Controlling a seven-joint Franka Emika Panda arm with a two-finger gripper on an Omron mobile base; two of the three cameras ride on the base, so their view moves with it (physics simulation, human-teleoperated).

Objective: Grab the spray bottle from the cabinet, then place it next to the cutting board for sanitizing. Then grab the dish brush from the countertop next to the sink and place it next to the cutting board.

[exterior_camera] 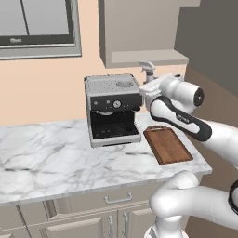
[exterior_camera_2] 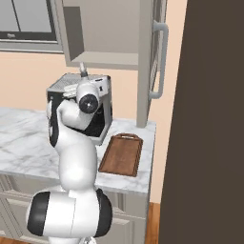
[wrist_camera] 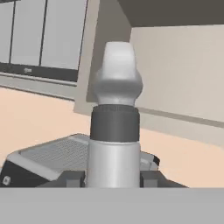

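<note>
White marble desk point(exterior_camera: 46, 158) carries a coffee machine point(exterior_camera: 113, 110) near the wall and a cutting board point(exterior_camera: 167, 145) lying flat just beside it, near the end.

The coffee machine point(exterior_camera: 114, 109) stands against the wall beside the cutting board point(exterior_camera: 168, 144); its top closes off passage on that side. Above it, the cabinet point(exterior_camera: 139, 32) shelf bottom overhangs, leaving a narrow gap over the machine. The open cabinet door point(exterior_camera_2: 151, 62) hangs above the board's far end. Left of the machine, the counter point(exterior_camera: 46, 158) lies open. The board's surface is bare.
</note>
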